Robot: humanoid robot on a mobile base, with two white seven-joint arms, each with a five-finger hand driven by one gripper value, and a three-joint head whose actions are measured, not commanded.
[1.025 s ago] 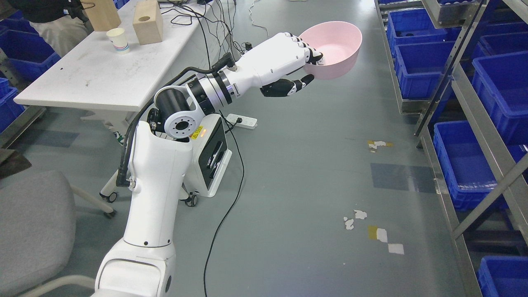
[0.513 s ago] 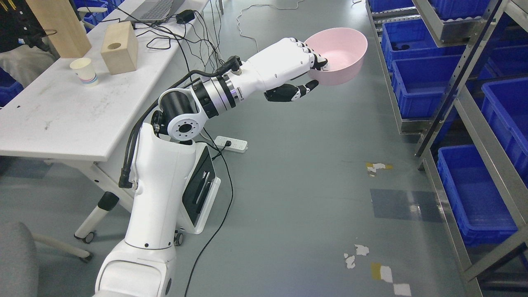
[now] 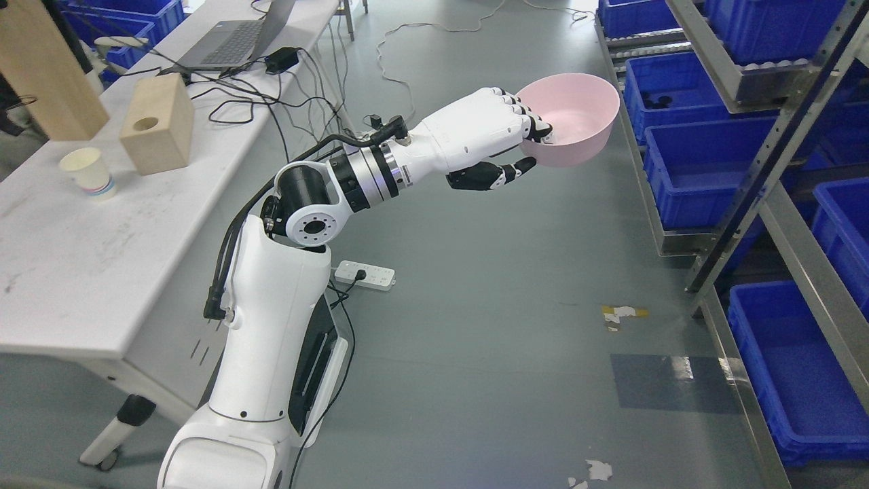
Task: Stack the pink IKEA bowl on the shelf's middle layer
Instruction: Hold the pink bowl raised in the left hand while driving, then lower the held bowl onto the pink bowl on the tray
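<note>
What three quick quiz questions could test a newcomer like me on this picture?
1. True or false: the left hand grips the pink bowl by its rim.
2. The bowl hangs over: A) the white table B) the grey floor C) a blue bin.
3. What sits beside the wooden block on the table?

Key: 1 true. 2 B. 3 a paper cup.

Bright, even overhead light. Soft sheen on grey floor (image 3: pixel 516 285) at right centre. Faint shadows. Sharp focus; slight wide-angle stretch at edges.
</note>
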